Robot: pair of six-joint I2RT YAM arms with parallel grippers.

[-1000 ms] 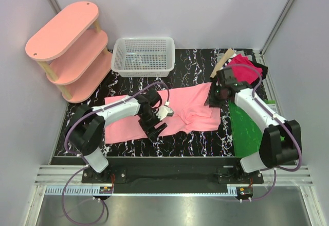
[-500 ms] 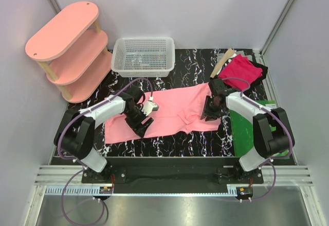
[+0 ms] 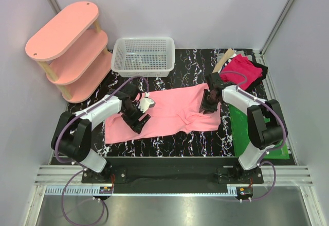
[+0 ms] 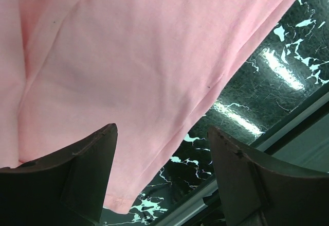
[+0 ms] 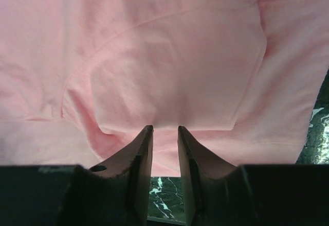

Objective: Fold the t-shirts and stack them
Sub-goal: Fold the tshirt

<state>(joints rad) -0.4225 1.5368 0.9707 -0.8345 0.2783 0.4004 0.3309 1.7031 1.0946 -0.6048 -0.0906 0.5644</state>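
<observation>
Left fingers (image 4: 87, 174) leftward over t-shirt (image 3: 175, 114)

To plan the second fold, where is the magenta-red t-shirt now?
In the top view, the magenta-red t-shirt lies crumpled at the far right corner of the table, beyond the green mat.

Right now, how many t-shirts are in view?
2: a pink shirt spread across the middle of the table, and a red shirt bunched at its far right corner. More could be hidden underneath.
</observation>
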